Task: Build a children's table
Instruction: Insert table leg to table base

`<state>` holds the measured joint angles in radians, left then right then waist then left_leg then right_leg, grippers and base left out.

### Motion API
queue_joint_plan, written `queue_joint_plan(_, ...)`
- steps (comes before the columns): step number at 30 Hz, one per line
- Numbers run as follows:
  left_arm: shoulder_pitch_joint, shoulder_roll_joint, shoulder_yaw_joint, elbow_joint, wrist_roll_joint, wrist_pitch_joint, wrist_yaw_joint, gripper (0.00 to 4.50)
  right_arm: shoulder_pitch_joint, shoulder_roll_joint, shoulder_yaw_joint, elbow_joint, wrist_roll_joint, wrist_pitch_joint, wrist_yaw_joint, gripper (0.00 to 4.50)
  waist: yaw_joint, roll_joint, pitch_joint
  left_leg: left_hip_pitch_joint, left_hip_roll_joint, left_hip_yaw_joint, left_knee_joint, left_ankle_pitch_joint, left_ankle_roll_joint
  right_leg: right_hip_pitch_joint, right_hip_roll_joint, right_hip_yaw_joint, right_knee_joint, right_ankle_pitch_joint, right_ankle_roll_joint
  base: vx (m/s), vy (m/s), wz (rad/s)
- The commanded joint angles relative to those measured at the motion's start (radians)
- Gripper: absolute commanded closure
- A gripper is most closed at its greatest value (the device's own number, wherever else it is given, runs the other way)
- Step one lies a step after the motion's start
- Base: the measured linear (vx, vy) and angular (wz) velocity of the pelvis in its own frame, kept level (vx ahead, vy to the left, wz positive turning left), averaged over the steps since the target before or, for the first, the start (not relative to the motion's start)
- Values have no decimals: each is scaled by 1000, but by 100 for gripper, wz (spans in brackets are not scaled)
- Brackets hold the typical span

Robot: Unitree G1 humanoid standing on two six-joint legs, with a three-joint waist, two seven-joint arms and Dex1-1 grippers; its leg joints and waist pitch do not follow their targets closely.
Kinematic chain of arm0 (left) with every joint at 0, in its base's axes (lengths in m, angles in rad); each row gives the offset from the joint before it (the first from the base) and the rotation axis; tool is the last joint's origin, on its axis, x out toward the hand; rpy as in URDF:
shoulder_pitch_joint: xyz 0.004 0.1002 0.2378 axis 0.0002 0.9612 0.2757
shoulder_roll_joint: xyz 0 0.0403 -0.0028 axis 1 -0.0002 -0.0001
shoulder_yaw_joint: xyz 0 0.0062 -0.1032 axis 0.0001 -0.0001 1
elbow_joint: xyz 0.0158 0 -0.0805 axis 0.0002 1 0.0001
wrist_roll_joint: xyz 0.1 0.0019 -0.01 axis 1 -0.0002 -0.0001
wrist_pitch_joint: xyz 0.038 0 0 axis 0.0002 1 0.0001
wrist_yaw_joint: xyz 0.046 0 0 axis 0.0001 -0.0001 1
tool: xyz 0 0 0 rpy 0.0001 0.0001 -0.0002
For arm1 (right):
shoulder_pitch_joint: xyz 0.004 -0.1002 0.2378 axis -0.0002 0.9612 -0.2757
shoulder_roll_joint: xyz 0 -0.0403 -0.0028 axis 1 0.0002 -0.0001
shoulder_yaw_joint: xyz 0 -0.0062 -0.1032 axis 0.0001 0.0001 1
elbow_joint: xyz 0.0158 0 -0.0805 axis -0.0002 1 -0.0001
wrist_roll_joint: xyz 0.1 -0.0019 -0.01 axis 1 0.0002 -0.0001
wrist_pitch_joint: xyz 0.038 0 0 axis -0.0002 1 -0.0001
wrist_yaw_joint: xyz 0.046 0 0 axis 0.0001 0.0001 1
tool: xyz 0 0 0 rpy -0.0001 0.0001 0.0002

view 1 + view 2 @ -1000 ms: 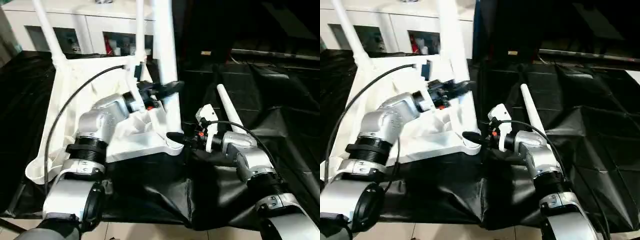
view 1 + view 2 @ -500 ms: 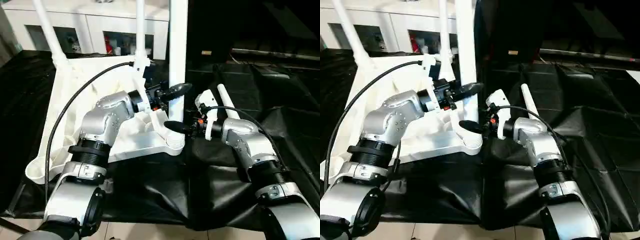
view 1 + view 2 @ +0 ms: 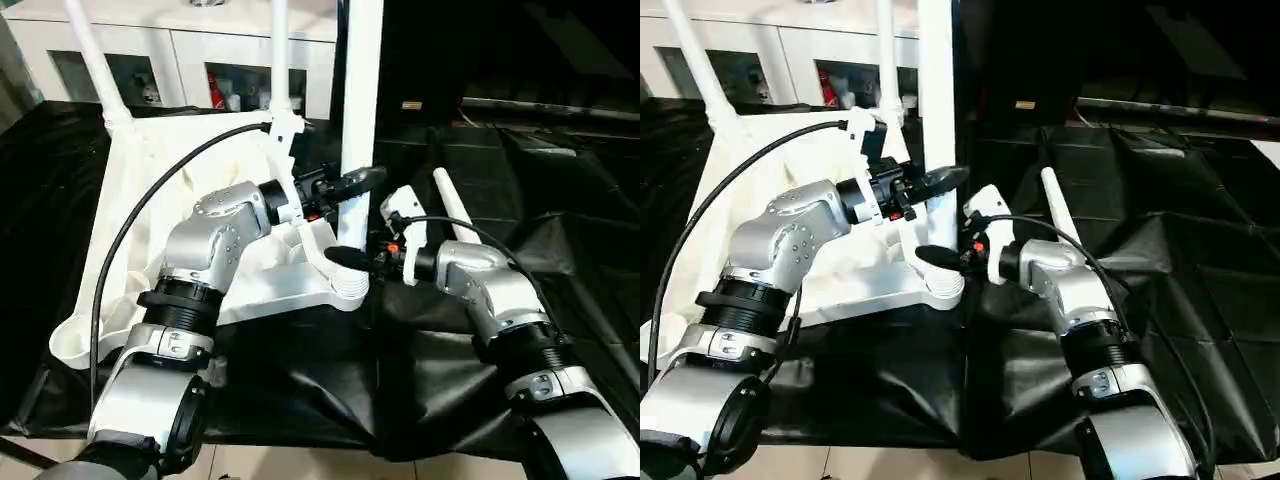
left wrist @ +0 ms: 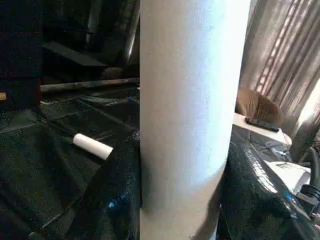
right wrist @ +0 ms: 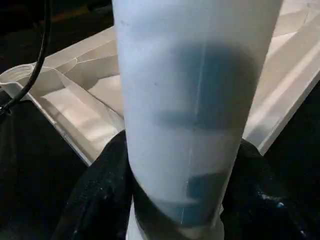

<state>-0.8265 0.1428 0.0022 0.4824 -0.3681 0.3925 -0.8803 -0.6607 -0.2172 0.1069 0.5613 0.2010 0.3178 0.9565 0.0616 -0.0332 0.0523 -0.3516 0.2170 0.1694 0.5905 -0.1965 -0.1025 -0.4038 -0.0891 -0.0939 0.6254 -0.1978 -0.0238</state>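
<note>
The children's table lies as an upturned white tabletop [image 3: 150, 165] on black cloth, ribs facing up. Two white legs [image 3: 90, 60] [image 3: 280, 50] stand in its far corner sockets. A third leg [image 3: 360, 90] stands upright in the near right corner socket [image 3: 348, 290]. My left gripper [image 3: 358, 180] is shut on this leg partway up. Just above the socket, my right gripper [image 3: 345, 258] is shut on its lower end. In the right wrist view, black fingers [image 5: 100, 190] hug both sides of the leg [image 5: 195, 100]. A fourth leg [image 3: 452, 205] lies loose on the cloth to the right.
A white glass-doored cabinet [image 3: 190, 45] stands right behind the tabletop. Crumpled black cloth [image 3: 560, 250] covers the whole work surface and drops off at the near edge [image 3: 300, 440]. A black cable [image 3: 140, 210] arcs from my left arm across the tabletop.
The held leg has swung from a lean to upright over the near right socket. My right gripper has moved slightly up the leg's lower end.
</note>
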Motion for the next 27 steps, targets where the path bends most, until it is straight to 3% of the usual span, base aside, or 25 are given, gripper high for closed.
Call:
queue_joint_plan(1, 9, 5, -17, 11, 28, 2, 6, 268, 8, -9, 10, -14, -7, 18, 7, 255, 3, 3, -68, -4, 10, 7, -59, -78, 63, 71, -49, 54, -65, -37, -249, 0, 0, 0)
queue_joint_plan(16, 8, 12, -23, 16, 22, 1, -5, 268, 12, -17, 28, 1, -33, -16, -1, 262, 3, 3, -69, -4, 10, 7, -58, -74, 64, 72, -49, 54, -64, -32, -251, 0, 0, 0)
queue_joint_plan(19, 8, 12, -27, 17, 25, -1, -8, 268, 7, -11, 19, 18, -32, -21, -16, 192, 2, 4, -68, -3, 10, 7, -59, -86, 60, 71, -49, 54, -67, -53, -247, 0, 0, 0)
queue_joint_plan(27, 11, 15, -34, 14, 24, 4, -24, 268, -3, -1, 13, 32, -31, -38, -37, 151, 2, 5, -69, -4, 10, 7, -58, -77, 59, 71, -48, 54, -64, -31, -253, 0, 0, 0)
